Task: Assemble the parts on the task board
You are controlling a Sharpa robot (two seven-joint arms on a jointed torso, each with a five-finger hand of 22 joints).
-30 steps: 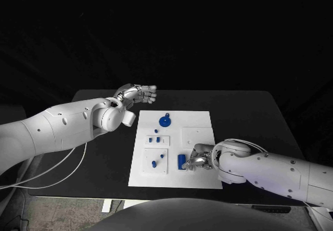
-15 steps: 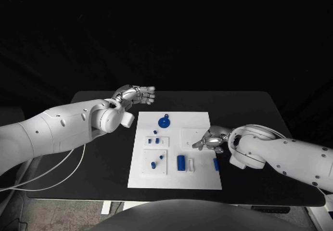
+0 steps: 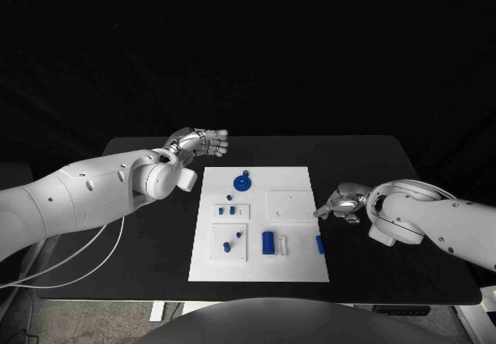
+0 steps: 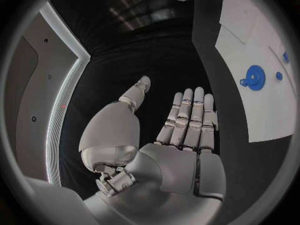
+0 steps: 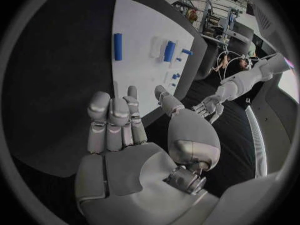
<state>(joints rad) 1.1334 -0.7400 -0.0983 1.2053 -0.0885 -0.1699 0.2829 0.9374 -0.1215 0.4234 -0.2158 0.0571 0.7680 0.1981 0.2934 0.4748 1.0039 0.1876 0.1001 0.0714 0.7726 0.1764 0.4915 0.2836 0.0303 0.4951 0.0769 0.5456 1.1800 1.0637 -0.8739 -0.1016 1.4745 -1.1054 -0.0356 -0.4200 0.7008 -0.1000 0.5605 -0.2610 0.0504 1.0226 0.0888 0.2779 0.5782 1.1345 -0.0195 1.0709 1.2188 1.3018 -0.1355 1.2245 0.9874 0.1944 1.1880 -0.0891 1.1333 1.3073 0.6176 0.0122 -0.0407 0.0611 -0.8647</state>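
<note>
The right hand (image 3: 342, 203) hovers over the black counter (image 3: 383, 172) just beside the right edge of the task board (image 3: 259, 269), holding nothing; in the right wrist view its fingers (image 5: 112, 117) are bent and close together with the thumb set apart, palm bare. The left hand (image 3: 203, 141) hangs above the counter's far left part, beyond the board's far left corner, likewise holding nothing: the left wrist view shows its fingers (image 4: 190, 112) extended side by side and the thumb spread well out.

The task board is a flat white rectangular plate lying lengthwise in the middle of the counter, with a few slightly raised white square panels on it. The parts are small and bright blue. Nearest the right hand, a short blue bar (image 3: 320, 244) lies flat close to the board's right edge. A thicker blue cylinder (image 3: 269, 241) lies near the board's middle, just beside a small white piece (image 3: 283, 246). On the near left panel sit two small blue pegs (image 3: 227, 246); on the panel beyond it, two more blue pegs (image 3: 229, 210). At the far end lies a round blue disc (image 3: 242, 182) with a small tab, and a tiny blue piece (image 3: 231, 197) just beside it.
</note>
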